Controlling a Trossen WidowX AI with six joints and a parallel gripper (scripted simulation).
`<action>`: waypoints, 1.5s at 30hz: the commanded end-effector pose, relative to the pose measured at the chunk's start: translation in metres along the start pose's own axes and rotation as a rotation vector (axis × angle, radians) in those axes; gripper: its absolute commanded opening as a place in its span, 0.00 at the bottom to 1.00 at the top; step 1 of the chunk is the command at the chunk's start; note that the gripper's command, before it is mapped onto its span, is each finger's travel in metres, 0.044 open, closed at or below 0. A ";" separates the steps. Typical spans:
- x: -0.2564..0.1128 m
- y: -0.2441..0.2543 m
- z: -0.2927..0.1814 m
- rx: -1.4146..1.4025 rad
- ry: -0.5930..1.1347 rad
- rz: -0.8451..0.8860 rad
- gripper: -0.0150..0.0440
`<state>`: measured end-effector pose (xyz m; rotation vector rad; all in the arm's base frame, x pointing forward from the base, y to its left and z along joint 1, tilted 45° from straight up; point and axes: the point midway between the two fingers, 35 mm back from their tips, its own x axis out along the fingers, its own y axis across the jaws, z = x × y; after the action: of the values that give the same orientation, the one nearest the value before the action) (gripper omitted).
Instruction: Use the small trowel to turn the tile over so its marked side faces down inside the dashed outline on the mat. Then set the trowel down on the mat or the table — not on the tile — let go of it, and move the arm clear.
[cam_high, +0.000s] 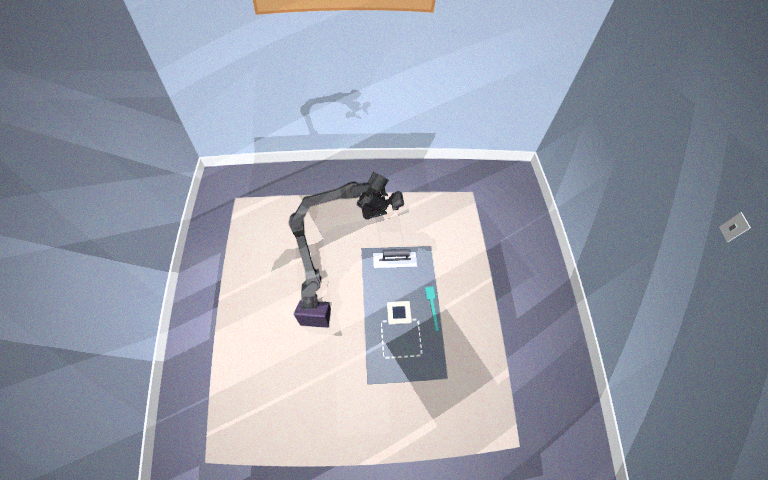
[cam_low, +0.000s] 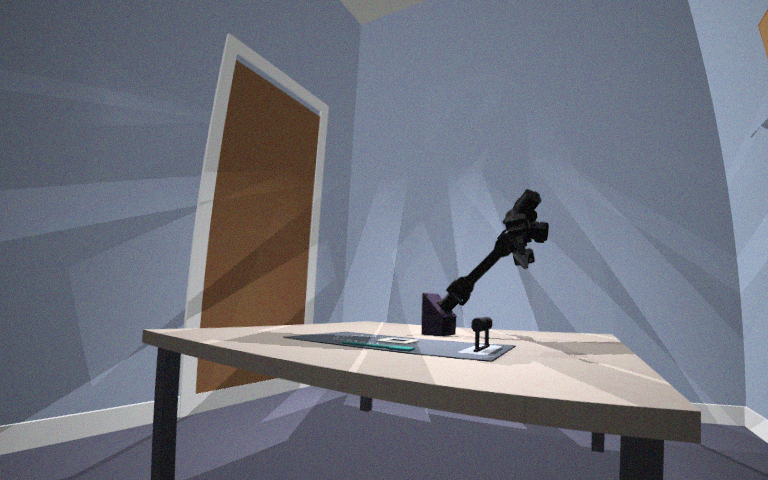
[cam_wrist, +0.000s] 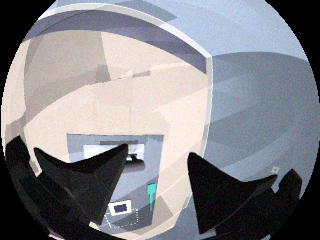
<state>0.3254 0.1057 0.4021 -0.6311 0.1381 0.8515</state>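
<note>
The tile lies flat on the blue-grey mat, its dark square mark facing up. It is mostly outside the dashed outline, with its near edge at the outline's far side. The teal trowel lies flat near the mat's right edge, blade towards the back, right of the tile. In the exterior view it is a thin teal strip. My gripper is open and empty, high above the table behind the mat. In the top and exterior views its fingers are dark and hard to separate.
A black bar on two posts stands on a white patch at the mat's back end. The arm's purple base stands left of the mat. The wooden table extends around both.
</note>
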 end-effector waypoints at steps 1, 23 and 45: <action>0.009 0.001 -0.008 0.119 0.024 0.040 0.71; 0.060 0.017 -0.068 0.807 0.260 0.227 0.71; 0.097 0.044 -0.122 1.480 0.601 0.313 0.71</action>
<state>0.3719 0.1203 0.2547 0.5106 1.2344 0.6479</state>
